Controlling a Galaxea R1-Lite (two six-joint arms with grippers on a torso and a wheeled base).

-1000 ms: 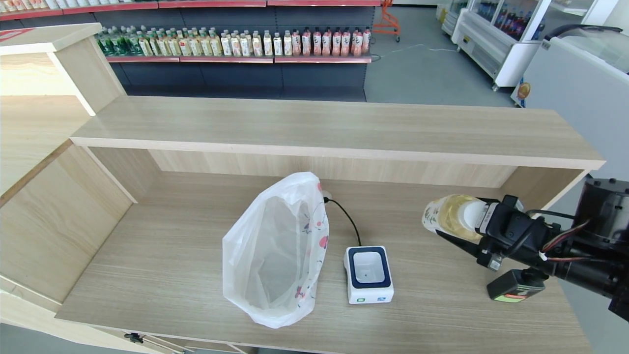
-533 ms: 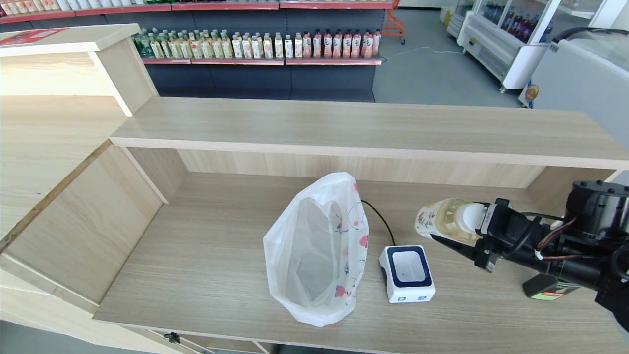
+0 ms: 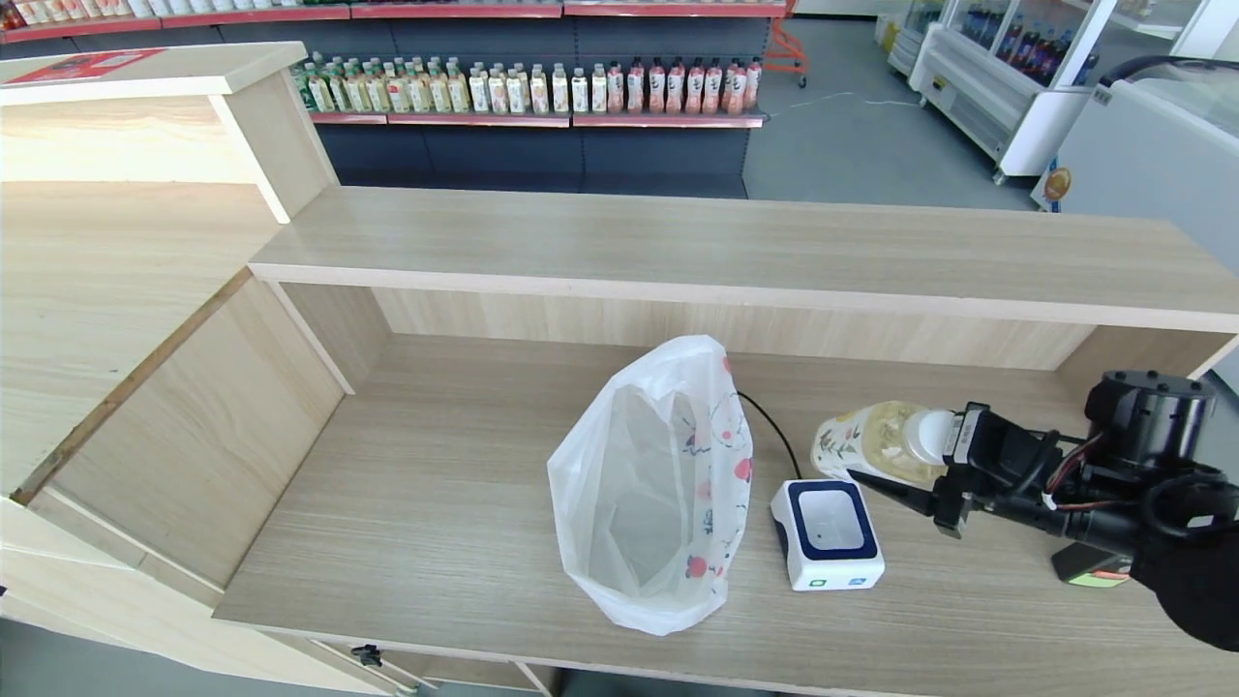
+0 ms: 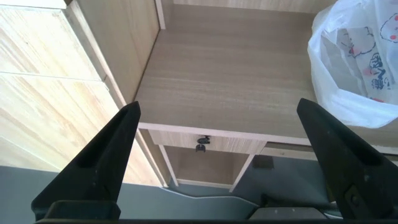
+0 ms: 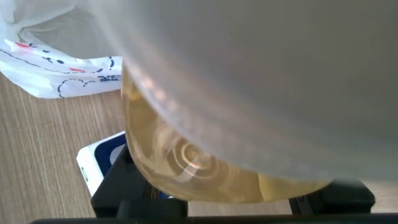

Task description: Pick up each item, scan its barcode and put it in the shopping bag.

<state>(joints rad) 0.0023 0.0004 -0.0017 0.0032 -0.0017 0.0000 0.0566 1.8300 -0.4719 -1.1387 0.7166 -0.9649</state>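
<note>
— Your right arm?
— It reaches in from my right, forearm about level; my right gripper [image 3: 871, 453] is clamped sideways around the bottle [image 3: 857, 436], held off the surface.
— And your left?
— My left gripper [image 4: 217, 109] points nearly level; fingers [image 4: 118, 143] spread wide apart.

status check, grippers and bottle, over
Right gripper shut on bottle, held sideways by scanner. Left gripper open, near counter front edge. Bag open beside scanner, path clear.
</note>
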